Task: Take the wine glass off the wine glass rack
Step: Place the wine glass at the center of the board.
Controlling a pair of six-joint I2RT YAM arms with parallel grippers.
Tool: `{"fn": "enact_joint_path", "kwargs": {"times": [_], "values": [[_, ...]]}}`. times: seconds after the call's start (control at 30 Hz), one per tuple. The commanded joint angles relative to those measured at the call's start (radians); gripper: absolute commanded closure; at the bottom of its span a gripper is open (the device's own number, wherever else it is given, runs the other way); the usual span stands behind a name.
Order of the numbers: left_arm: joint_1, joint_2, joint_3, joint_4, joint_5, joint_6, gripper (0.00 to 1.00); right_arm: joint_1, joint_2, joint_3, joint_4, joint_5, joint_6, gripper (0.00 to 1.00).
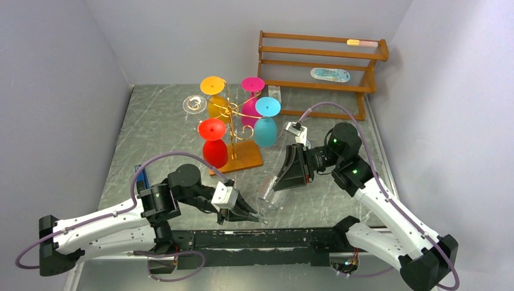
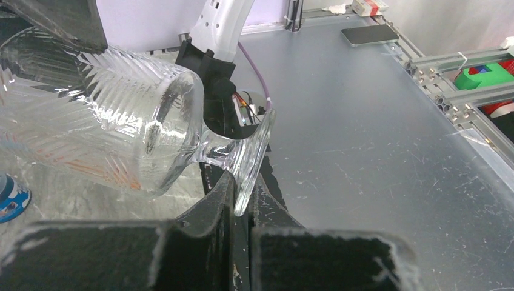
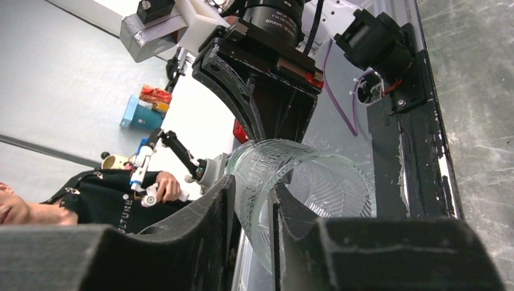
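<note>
A clear ribbed wine glass (image 1: 270,193) lies tilted in the air between my two grippers, off the rack. My left gripper (image 1: 257,215) is shut on its foot (image 2: 251,157), which is pinched edge-on between the fingers (image 2: 218,200). My right gripper (image 1: 280,180) is closing on the bowl's rim (image 3: 285,176), with one finger (image 3: 291,212) inside the bowl and one outside. The gold wire wine glass rack (image 1: 233,118) on its orange-brown base (image 1: 242,160) stands behind. Red (image 1: 213,142), yellow (image 1: 215,97), magenta (image 1: 251,94) and cyan (image 1: 265,121) glasses hang on it, with another clear foot (image 1: 194,104).
A brown wooden slatted shelf (image 1: 321,54) stands at the back right with a blue-white object (image 1: 330,74) on it. The side walls stand close on both sides. The black frame (image 1: 273,239) between the arm bases runs along the near edge.
</note>
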Motion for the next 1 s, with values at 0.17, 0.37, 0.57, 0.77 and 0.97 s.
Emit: {"fn": "enact_joint_path", "kwargs": {"times": [0.17, 0.37, 0.57, 0.77, 0.97], "values": [[0.016, 0.007, 0.002, 0.049, -0.124, 0.008, 0.95, 0.033, -0.012, 0.05, -0.09, -0.088, -0.041, 0.93], [0.016, 0.025, 0.008, 0.066, -0.119, -0.023, 0.95, 0.034, -0.002, 0.045, -0.135, -0.016, -0.082, 1.0], [0.016, 0.046, 0.033, 0.031, -0.138, -0.067, 0.83, 0.033, -0.014, 0.019, -0.12, 0.037, -0.077, 1.0], [0.016, 0.02, 0.057, -0.037, -0.157, -0.096, 0.52, 0.035, 0.006, 0.052, -0.278, 0.108, -0.195, 1.0], [0.016, 0.001, 0.091, -0.14, -0.199, -0.086, 0.4, 0.034, 0.001, 0.045, -0.316, 0.175, -0.215, 1.0]]}}
